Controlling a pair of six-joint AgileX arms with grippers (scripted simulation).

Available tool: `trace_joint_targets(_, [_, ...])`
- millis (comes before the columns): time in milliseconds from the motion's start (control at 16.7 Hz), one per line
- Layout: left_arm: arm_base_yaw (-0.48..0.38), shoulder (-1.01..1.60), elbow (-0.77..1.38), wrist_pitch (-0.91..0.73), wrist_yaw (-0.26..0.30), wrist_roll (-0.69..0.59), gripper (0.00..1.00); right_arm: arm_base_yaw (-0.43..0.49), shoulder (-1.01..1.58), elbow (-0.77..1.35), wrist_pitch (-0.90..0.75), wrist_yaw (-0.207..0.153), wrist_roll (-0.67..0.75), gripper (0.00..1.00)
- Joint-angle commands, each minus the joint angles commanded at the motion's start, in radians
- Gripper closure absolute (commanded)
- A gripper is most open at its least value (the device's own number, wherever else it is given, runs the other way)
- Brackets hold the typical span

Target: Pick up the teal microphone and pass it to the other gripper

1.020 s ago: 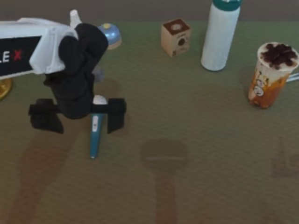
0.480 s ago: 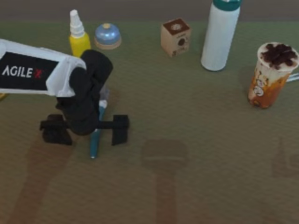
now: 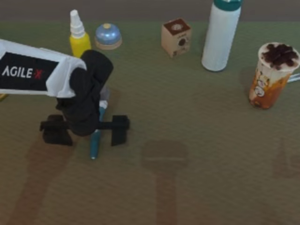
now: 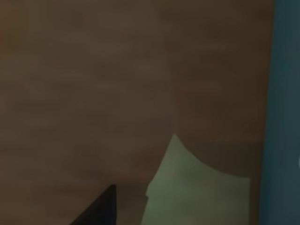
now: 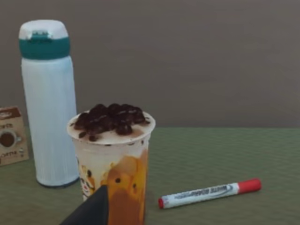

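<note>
Lying between the wide-spread fingers of the left pincer (image 3: pixel 85 131), the teal microphone (image 3: pixel 95 141).

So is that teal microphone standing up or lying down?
Lying flat: the teal microphone stretches along the table, partly hidden under the left gripper.

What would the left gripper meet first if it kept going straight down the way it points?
Most likely the teal microphone, lying between the left gripper's spread fingers, then the table. How far above it the gripper sits is unclear.
</note>
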Motion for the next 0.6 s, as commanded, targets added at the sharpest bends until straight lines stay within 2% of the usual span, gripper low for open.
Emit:
trace_joint_targets(480, [0.0, 0.0, 0.0, 0.0, 0.0, 0.0, 0.98, 0.0, 0.0, 0.0, 0.0, 0.0, 0.0, 0.0])
trace_joint_targets(600, [0.0, 0.0, 0.0, 0.0, 0.0, 0.0, 1.0, 0.0, 0.0, 0.0, 0.0, 0.0, 0.0, 0.0])
